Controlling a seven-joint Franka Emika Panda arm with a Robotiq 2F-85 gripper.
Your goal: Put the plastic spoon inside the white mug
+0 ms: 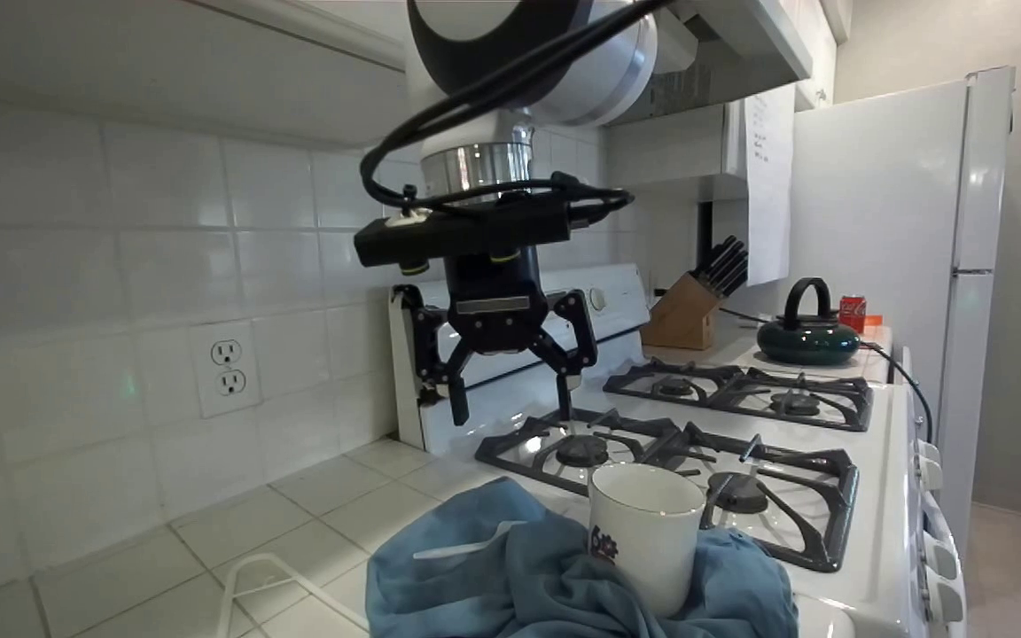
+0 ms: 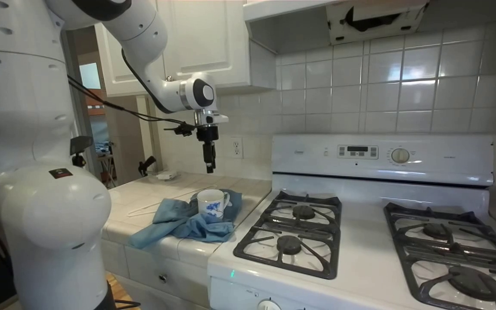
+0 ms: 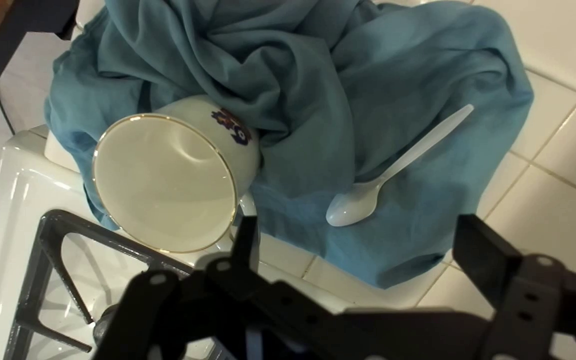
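The white plastic spoon [image 3: 363, 201] lies on a blue cloth, its bowl toward the mug side and its handle pointing away; it also shows in an exterior view [image 1: 462, 551]. I cannot make it out in the remaining exterior view. The white mug [image 3: 163, 182] stands mouth up on the same cloth, leaning a little; it shows in both exterior views [image 1: 652, 545] [image 2: 210, 204]. No object shows inside it. My gripper [image 1: 511, 408] is open and empty, pointing down, well above the cloth [image 2: 209, 168]. In the wrist view, the spoon's bowl appears between the fingertips [image 3: 355, 225].
The crumpled blue cloth [image 1: 440, 589] lies on the tiled counter [image 2: 144, 198] beside the stove. Black burner grates [image 2: 289, 232] adjoin the mug's side. A white hanger [image 1: 262, 563] lies on the counter. A tiled wall [image 1: 58, 354] rises behind; a cabinet [image 2: 205, 43] hangs above.
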